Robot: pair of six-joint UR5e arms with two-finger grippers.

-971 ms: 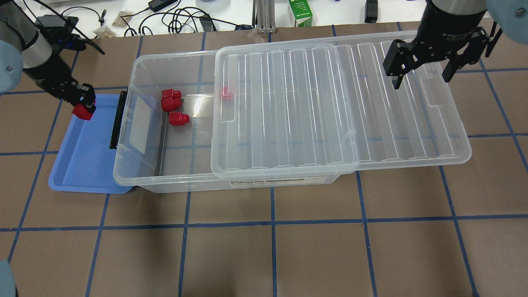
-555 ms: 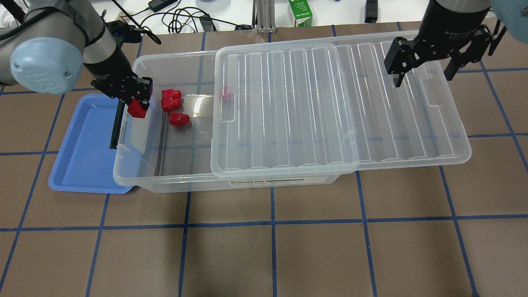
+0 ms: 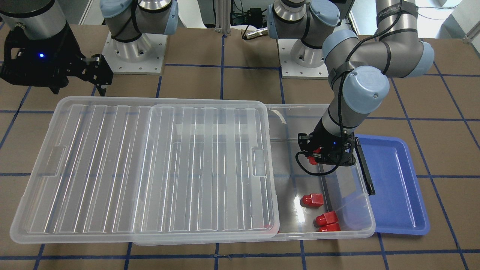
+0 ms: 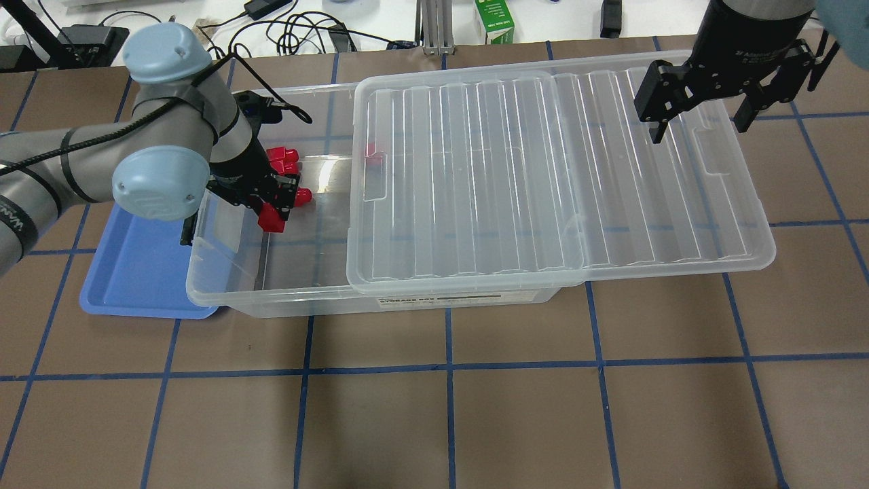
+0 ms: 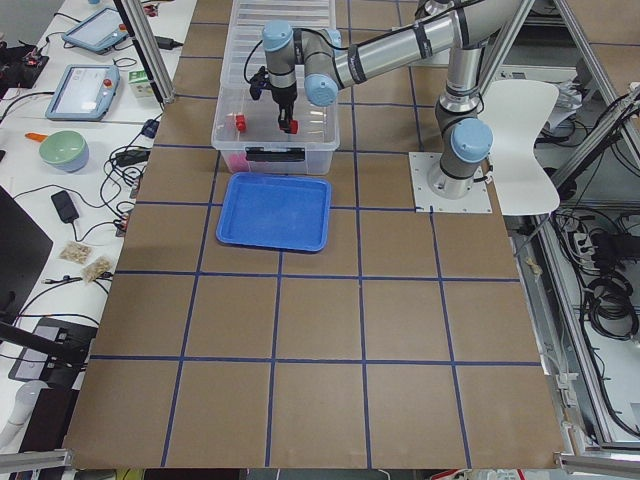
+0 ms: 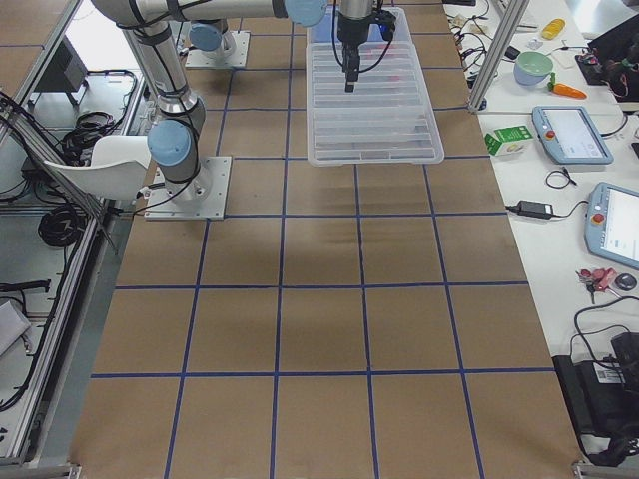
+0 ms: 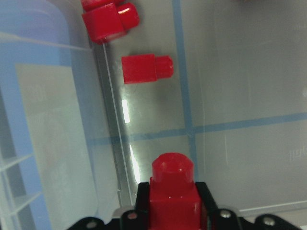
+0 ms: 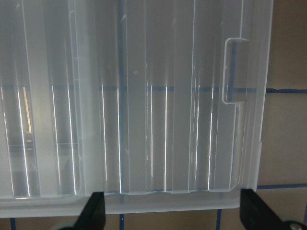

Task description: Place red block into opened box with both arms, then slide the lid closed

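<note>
My left gripper (image 4: 273,216) is shut on a red block (image 7: 172,191) and hangs over the uncovered left part of the clear box (image 4: 305,300), just inside its short end with the black latch. Three more red blocks (image 4: 282,161) lie on the box floor beyond it, one of them (image 3: 313,200) apart from the pair. A further one (image 4: 372,155) shows under the lid's edge. The ridged translucent lid (image 4: 543,170) covers the rest of the box and overhangs its right end. Above that overhanging end my right gripper (image 4: 699,129) is open, holding nothing.
A blue tray (image 4: 136,272) lies against the box's left end, partly under its rim. A green carton (image 4: 493,20) and cables (image 4: 292,30) sit on the white bench behind the table. Brown table surface with blue tape lines stretches in front of the box.
My left arm has carried the red block rightward from above the blue tray, over the box's short rim, into the uncovered part. The right gripper has barely moved.
</note>
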